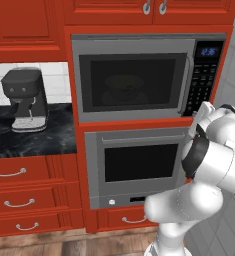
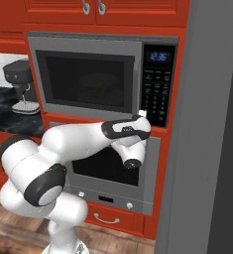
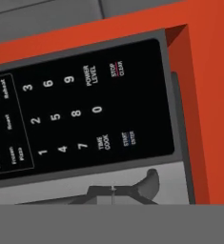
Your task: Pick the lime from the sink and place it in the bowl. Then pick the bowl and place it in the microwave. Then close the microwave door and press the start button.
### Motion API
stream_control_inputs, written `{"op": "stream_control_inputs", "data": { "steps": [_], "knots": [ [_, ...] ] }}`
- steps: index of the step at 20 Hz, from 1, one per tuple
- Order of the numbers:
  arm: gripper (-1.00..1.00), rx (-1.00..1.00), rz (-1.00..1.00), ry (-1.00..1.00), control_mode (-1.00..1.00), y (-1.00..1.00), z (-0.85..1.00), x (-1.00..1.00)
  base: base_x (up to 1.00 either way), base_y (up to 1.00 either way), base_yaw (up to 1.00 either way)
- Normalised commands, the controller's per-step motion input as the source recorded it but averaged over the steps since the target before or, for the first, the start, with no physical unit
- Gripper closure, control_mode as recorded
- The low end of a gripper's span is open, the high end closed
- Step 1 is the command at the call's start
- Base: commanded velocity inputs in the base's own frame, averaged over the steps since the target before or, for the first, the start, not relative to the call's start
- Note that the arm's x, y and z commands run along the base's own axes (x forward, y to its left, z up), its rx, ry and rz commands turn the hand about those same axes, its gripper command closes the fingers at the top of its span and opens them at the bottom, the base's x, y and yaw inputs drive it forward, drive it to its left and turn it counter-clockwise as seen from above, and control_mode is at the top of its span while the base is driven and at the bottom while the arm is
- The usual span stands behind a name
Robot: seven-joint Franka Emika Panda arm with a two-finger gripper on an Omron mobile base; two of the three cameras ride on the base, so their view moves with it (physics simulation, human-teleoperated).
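We are looking at a home kitchen — red wooden cabinets (image 1: 24,27) with curved metal pulls fill the wall, and drawers (image 1: 21,200) run below. Built into the cabinetry we see the microwave (image 1: 146,77) with its door shut and a keypad panel (image 3: 85,114) marked with digits, power level and start, and under it a grey oven (image 1: 136,167). To the left a black marbled surface (image 1: 31,137) carries a dark coffee machine (image 1: 26,100) against white tiles — the floor (image 1: 64,247) is wood plank
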Motion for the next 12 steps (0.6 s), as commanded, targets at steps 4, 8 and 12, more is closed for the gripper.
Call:
{"op": "stream_control_inputs", "data": {
  "steps": [4,8,12],
  "knots": [
    [1.00,0.00,0.00,0.00,-1.00,-0.06,0.00,0.09,0.00,0.00,0.00],
    [1.00,0.00,0.00,0.00,-1.00,-0.01,0.00,0.31,0.00,0.00,0.00],
    [1.00,0.00,0.00,0.00,-1.00,0.00,0.00,0.40,0.00,0.00,0.00]
  ]
}}
